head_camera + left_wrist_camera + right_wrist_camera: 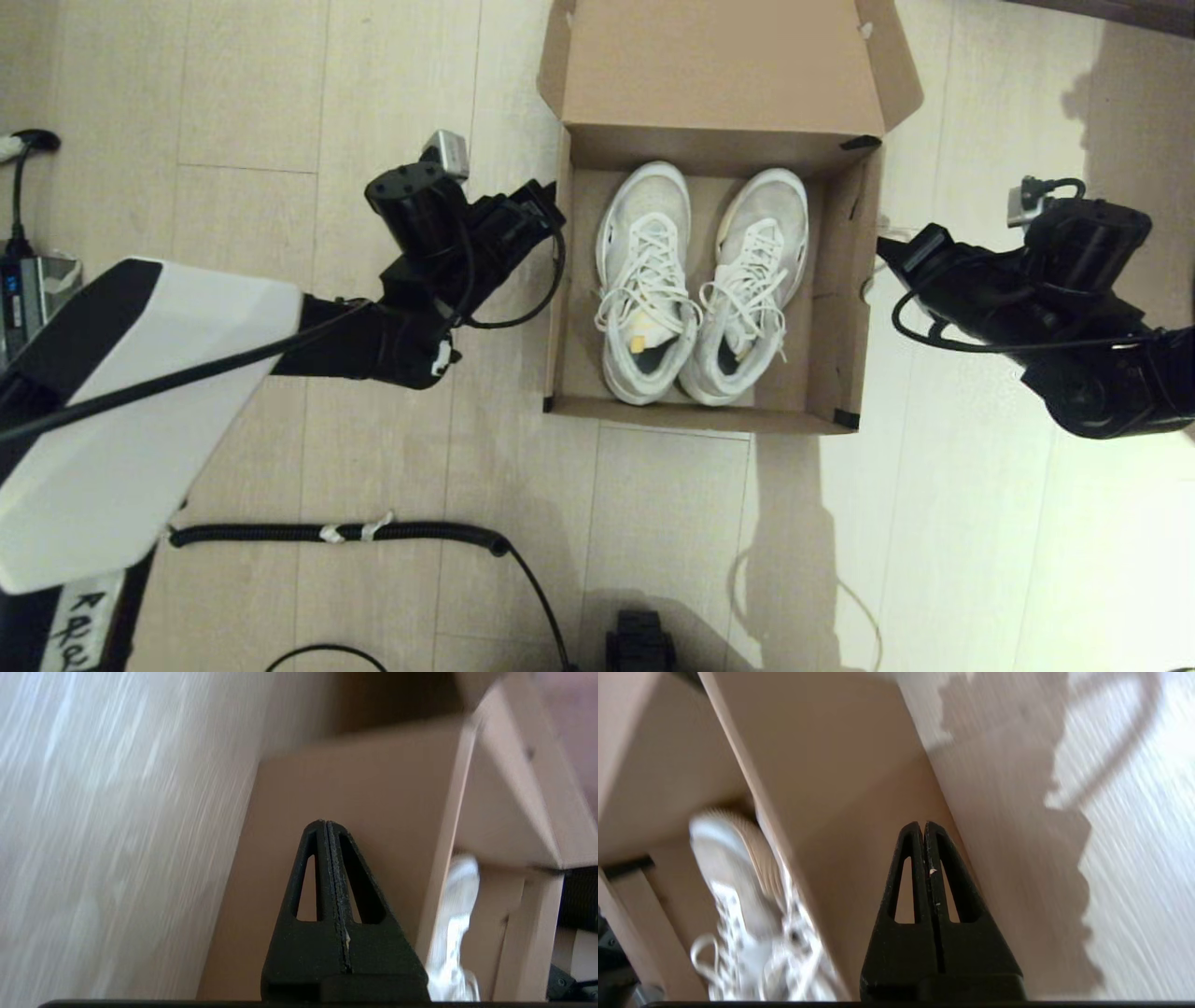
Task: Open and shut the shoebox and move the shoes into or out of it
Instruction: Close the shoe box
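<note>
Left gripper [329,826] pressed shut, holding nothing, matte black, grainy, tapering to a point, triangular cut-outs through each finger; poised just beside the shoebox's [845,308] outer left wall, whether touching hard to tell. Right gripper [923,826] likewise shut and empty, same wedge shape, just beside the outer right wall.

Shoebox on the floor [252,112], plain brown cardboard, smooth and unprinted, lid flap thrown open and leaning back at the far side, side flaps splayed outward, dark tape at the corners. Shoes [700,280] inside, side by side and touching at the heels, toes toward the lid, heels toward the robot; white and pale-grey mesh-like uppers, thick white soles, loose white laces spilling over the tongues, a small yellow patch inside the left one.

Floor of pale wood-grain planks. Coiled black cable [345,533] lying near the robot's base, wrapped with white tape. Handwritten black marks on a white strip [79,625] at the lower left edge of the head view, possibly letters, not legible
</note>
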